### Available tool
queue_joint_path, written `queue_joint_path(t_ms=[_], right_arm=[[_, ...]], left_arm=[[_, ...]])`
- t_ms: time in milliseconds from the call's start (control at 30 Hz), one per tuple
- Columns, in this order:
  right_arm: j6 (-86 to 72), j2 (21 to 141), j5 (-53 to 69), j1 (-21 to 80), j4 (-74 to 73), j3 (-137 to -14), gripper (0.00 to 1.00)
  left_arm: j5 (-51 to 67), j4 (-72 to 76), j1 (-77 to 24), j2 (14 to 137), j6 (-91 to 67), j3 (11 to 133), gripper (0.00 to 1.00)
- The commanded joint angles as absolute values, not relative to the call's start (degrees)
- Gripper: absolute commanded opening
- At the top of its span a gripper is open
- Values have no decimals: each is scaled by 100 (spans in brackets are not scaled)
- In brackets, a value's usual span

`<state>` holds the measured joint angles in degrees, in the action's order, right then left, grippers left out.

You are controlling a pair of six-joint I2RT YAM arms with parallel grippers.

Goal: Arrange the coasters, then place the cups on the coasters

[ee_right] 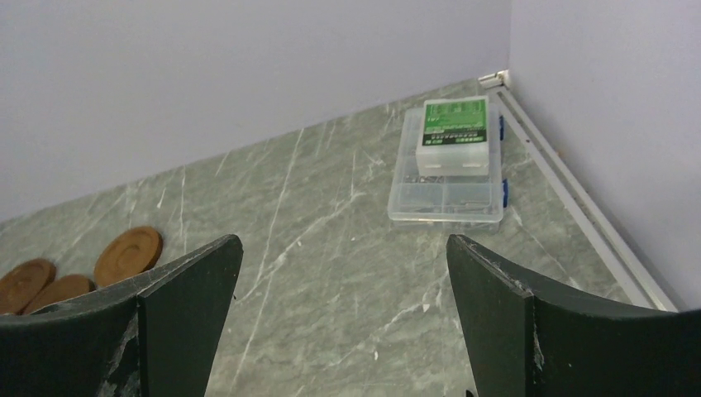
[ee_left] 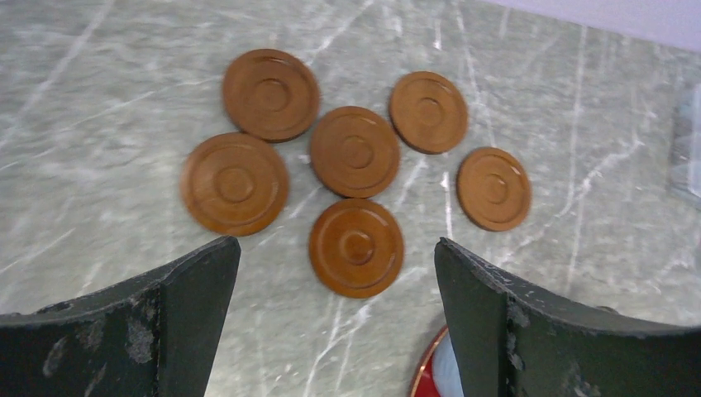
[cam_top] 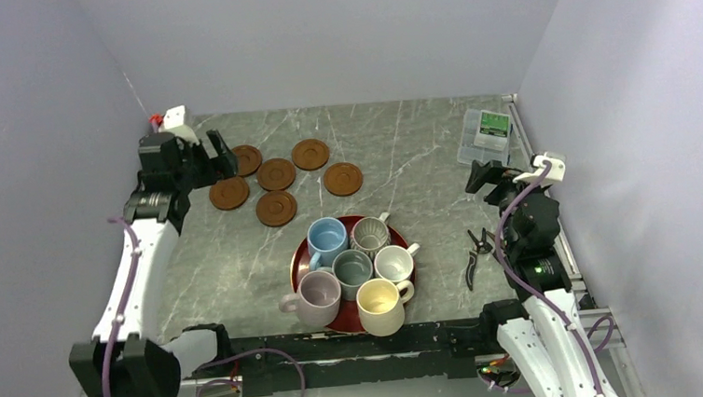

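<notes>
Six round reddish-brown coasters (cam_top: 276,176) bunched at the grey marble desk's (cam_top: 400,148) far left; nothing on them yet.
They lie flat; the six handled ceramic mugs (cam_top: 353,268) crowd upright on the glossy red round tray (cam_top: 295,266) at near centre; left pincer (ee_left: 337,246) hangs beside the coasters, jaws spread wide, holding nothing; right pincer (ee_right: 343,241) gapes empty too, at the right edge near the clear plastic parts box (ee_right: 450,161).

A grey marbled table (cam_top: 401,158) carries six brown coasters (cam_top: 275,174) clustered far left, a red tray (cam_top: 295,270) near the front, a clear plastic box (cam_top: 486,138) far right, and a black-handled tool (cam_top: 475,255) right of the tray.
</notes>
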<state>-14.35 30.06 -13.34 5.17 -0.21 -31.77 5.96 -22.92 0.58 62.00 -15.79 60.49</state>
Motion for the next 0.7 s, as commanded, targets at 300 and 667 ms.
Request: queue_joint_path(t_ms=[300,667], right_arm=[[-1320,3057,-749,509,430,-3074,100],[-1349,3000,-551,510,407,-3044,100]], left_arm=[[1178,-2211,-1569,9568,-2097,8379,86],[842,-1982,-1767,12128,-2439,10244,71]])
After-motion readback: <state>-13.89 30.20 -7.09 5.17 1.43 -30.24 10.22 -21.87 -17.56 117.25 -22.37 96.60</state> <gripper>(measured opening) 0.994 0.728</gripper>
